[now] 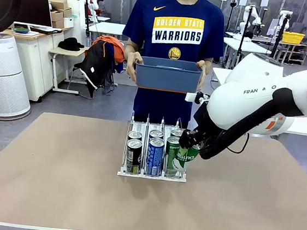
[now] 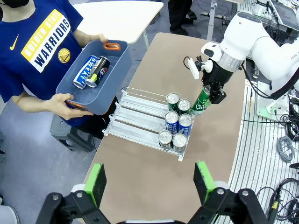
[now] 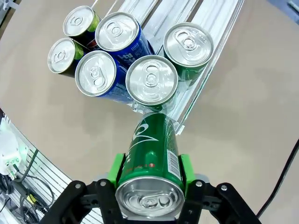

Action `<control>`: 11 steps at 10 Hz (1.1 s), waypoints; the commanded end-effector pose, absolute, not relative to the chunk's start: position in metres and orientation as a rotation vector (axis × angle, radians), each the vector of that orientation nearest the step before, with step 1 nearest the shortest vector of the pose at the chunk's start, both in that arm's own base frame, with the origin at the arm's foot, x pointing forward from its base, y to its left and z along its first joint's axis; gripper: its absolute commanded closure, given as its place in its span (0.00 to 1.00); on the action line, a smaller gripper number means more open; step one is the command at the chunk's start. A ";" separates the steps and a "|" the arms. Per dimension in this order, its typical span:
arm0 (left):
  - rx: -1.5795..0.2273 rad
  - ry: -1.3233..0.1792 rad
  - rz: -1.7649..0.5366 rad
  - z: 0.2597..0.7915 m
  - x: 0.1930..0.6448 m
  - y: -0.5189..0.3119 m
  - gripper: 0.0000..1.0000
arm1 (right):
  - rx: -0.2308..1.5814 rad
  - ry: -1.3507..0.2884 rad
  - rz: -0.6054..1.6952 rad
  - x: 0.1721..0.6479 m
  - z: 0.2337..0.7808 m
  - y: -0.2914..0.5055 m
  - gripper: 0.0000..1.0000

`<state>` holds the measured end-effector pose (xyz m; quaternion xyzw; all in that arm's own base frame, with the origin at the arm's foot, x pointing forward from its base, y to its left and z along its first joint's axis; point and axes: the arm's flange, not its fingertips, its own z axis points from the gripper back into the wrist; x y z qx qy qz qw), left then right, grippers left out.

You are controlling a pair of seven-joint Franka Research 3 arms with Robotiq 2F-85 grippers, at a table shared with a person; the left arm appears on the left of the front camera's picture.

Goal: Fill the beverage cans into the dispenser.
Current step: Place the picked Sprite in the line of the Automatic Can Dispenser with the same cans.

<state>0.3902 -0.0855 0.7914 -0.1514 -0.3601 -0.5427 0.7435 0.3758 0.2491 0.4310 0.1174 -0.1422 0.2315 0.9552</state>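
- The right tool (image 3: 151, 169) clamps a green can (image 3: 150, 140) between its green pads, silver top toward the camera.
- The can's far end sits just beside the dispenser's (image 3: 198, 93) end rail.
- Six upright cans stand in the dispenser, two per lane: green pair (image 3: 152, 79), blue pair (image 3: 96, 73), dark pair (image 3: 61, 55).
- The brown counter (image 3: 247, 121) lies in front and to both sides of the dispenser.

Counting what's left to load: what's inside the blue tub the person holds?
A blue can and a black can lie in the tub. From the front its wall covers them.
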 end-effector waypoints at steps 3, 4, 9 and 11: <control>-0.335 -0.784 -1.190 0.790 0.390 -0.086 0.00 | 0.229 -0.365 0.445 0.401 0.432 0.265 0.42; -0.335 -0.784 -1.190 0.790 0.390 -0.086 0.00 | 0.219 -0.369 0.449 0.407 0.432 0.265 0.42; -0.335 -0.784 -1.190 0.790 0.390 -0.086 0.00 | 0.161 -0.322 0.482 0.427 0.412 0.282 0.42; -0.335 -0.784 -1.190 0.790 0.390 -0.086 0.00 | 0.144 -0.301 0.498 0.433 0.408 0.288 0.42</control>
